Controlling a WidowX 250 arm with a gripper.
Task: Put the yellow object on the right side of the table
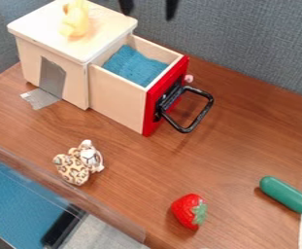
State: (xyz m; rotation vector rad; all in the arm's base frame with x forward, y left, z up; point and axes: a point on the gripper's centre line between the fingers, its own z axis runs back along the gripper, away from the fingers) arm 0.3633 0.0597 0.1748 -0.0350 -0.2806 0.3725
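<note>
One yellow toy [76, 22] atop the wooden box [59, 41], far left; spotted plush toy [74, 168], near left; claw [148, 8], far edge, jaws parted; toy strawberry [187, 209], near; green cylinder [285, 194] on the table [237, 141], near right.

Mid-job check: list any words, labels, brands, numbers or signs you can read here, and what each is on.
None: I can make out no text on the yellow object, the wooden box, the red drawer front, the strawberry or the green object.
</note>
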